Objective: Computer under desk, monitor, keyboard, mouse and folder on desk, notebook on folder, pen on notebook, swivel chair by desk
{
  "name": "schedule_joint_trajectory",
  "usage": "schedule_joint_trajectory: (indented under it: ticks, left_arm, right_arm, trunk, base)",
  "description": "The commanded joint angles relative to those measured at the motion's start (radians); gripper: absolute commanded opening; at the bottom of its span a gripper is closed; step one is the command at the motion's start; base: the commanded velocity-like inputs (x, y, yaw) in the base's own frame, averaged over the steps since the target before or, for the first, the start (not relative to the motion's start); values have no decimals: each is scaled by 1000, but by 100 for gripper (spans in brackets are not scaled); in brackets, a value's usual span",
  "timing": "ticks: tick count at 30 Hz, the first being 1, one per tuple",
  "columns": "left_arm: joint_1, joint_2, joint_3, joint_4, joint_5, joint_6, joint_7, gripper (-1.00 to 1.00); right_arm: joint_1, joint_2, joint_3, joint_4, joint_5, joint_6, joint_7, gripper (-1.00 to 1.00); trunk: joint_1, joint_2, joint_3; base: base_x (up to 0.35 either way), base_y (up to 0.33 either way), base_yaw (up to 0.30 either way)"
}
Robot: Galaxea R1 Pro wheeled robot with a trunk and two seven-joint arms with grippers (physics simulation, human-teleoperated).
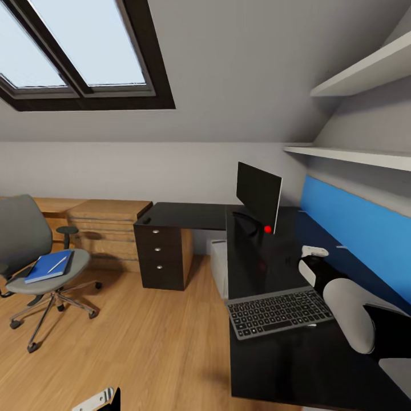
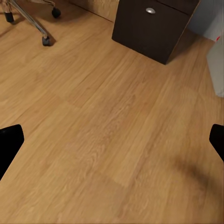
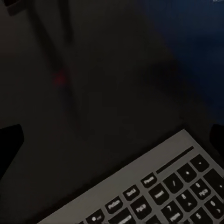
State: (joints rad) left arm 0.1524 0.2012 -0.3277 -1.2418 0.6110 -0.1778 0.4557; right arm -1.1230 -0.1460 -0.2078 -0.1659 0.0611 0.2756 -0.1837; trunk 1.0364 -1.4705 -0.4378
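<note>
The black monitor [image 1: 260,197] stands on the black desk [image 1: 268,365], with the grey keyboard [image 1: 279,311] lying in front of it. My right gripper [image 1: 313,251] hovers open over the desk just beyond the keyboard [image 3: 158,191], nothing between its fingers [image 3: 10,142]. A small dark object, perhaps the mouse [image 1: 147,220], lies on the desk's far left wing. The grey swivel chair [image 1: 34,251] stands on the floor at left, carrying a blue folder or notebook [image 1: 50,265] with a white pen [image 1: 57,264] on top. A pale computer case [image 1: 218,274] sits under the desk. My left gripper [image 2: 112,144] hangs open above the floor.
A dark drawer unit [image 1: 162,257] supports the desk's left wing, and its front [image 2: 151,28] faces the left wrist camera. A wooden dresser [image 1: 108,228] stands against the back wall. A blue panel [image 1: 359,228] and white shelves [image 1: 354,154] line the right wall. Wooden floor [image 1: 142,342] spreads between chair and desk.
</note>
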Motion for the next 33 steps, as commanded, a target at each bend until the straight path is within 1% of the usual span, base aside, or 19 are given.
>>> schedule_joint_trajectory:
  ticks: [1,5,11,16,33]
  left_arm:
    - [-1,1,-4,-3,11,-8,4,100]
    - [-1,1,-4,-23,13,-8,5,100]
    - [2,2,-4,-69,16,-8,6,100]
    - [5,3,-4,-92,16,-8,6,100]
    - [7,3,-4,-100,16,-6,6,100]
  right_arm:
    - [0,0,-6,-2,6,6,-1,100]
    - [-1,-3,-6,-1,7,5,-2,100]
    - [-1,-22,-5,1,10,-8,-4,100]
    - [0,-30,-4,10,11,-16,-5,100]
    - [-1,-32,-4,15,21,-22,-5,100]
  trunk:
    - [0,-1,-1]
    - [0,-1,-1]
    - [23,-43,-20]
    - [42,-78,-35]
    - [107,-197,-89]
  base:
    - [39,0,0]
    - [23,0,0]
    - [7,0,0]
    - [2,0,0]
    - [0,0,0]
